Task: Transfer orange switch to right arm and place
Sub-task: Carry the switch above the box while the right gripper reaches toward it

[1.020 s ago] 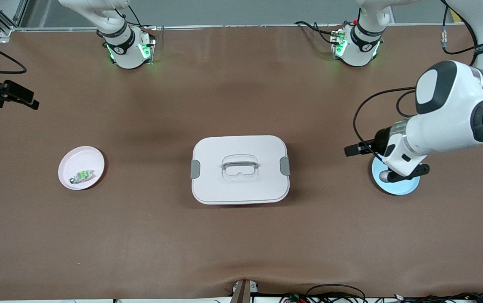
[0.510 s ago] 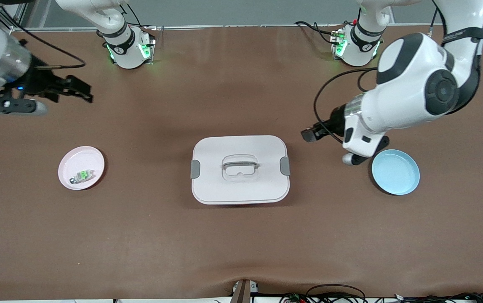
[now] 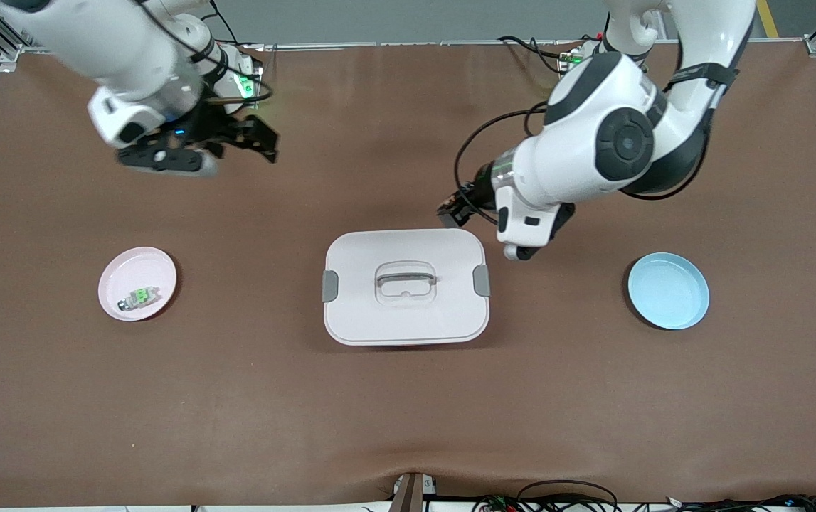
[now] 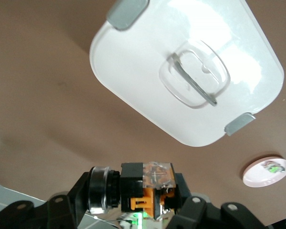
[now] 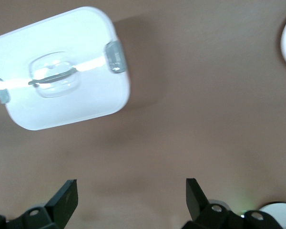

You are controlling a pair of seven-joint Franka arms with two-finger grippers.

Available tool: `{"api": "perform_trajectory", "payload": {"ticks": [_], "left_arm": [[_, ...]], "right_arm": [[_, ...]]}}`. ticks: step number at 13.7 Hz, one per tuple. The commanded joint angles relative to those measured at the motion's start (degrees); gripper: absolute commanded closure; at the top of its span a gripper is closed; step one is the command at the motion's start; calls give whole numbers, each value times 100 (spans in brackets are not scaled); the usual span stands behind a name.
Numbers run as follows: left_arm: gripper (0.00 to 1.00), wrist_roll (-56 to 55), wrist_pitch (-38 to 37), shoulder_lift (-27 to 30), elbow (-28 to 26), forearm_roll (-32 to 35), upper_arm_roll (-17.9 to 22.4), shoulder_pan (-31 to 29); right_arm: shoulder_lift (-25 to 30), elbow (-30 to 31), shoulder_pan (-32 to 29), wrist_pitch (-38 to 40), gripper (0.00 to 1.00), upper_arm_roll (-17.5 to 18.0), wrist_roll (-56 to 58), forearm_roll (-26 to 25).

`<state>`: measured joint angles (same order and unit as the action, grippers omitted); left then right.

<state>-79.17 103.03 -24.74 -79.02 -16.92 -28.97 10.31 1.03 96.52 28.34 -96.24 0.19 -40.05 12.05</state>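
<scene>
Left gripper clamps orange switch — right gripper agape.

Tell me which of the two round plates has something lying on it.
The pink round plate toward the right arm's end, holding a pale switch with a green part; the blue round plate is bare.

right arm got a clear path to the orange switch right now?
Probably yes. The left end effector holds the orange switch in the air near the white box, nothing between. The right end effector is open and empty over bare table.
</scene>
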Motion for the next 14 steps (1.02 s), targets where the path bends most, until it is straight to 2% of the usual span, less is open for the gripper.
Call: {"api": "perform_trajectory", "payload": {"ticks": [1, 4, 6, 9, 12, 14], "left_arm": [[100, -755, 340, -233, 246, -57, 14, 286], [100, -1091, 560, -347, 282, -57, 22, 454], [100, -1091, 578, -400, 308, -100, -4, 463], [100, -1065, 587, -400, 308, -302, -4, 498], [100, -1083, 587, -400, 317, -382, -4, 533], [100, -1091, 596, -418, 317, -382, 5, 612]], "right_arm": [[335, 804, 548, -1015, 0, -81, -713, 60], [520, 1517, 900, -2273, 0, -72, -1126, 165], [556, 1781, 937, -2819, 0, -81, -1180, 752], [556, 2133, 936, -3680, 0, -89, -1180, 1017], [512, 2353, 1032, -4603, 0, -81, -1172, 1763], [494, 2389, 1077, -4894, 0, -81, -1172, 1975]]}}
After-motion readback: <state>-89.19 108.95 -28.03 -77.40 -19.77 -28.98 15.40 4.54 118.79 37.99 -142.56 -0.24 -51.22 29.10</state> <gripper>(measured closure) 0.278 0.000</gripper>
